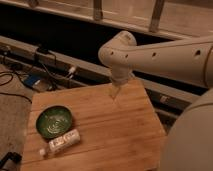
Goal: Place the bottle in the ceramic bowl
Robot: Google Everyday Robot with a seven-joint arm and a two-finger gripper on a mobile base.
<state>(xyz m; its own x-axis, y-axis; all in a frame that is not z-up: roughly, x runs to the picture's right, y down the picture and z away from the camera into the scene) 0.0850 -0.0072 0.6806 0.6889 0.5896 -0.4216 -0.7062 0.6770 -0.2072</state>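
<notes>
The small white bottle [61,143] with a reddish label lies on its side on the wooden table [115,130] near the front left, just below and right of the bowl. The dark-green ceramic bowl [53,121] with pale swirls sits at the table's left side, with nothing in it. My gripper [116,91] hangs below the white arm over the table's far middle, well to the right of and behind both bowl and bottle. It holds nothing that I can see.
Cables and a blue object [33,81] lie on the floor to the left behind the table. A dark ledge and rail [75,55] run behind the table. The robot's white body [192,140] fills the right side.
</notes>
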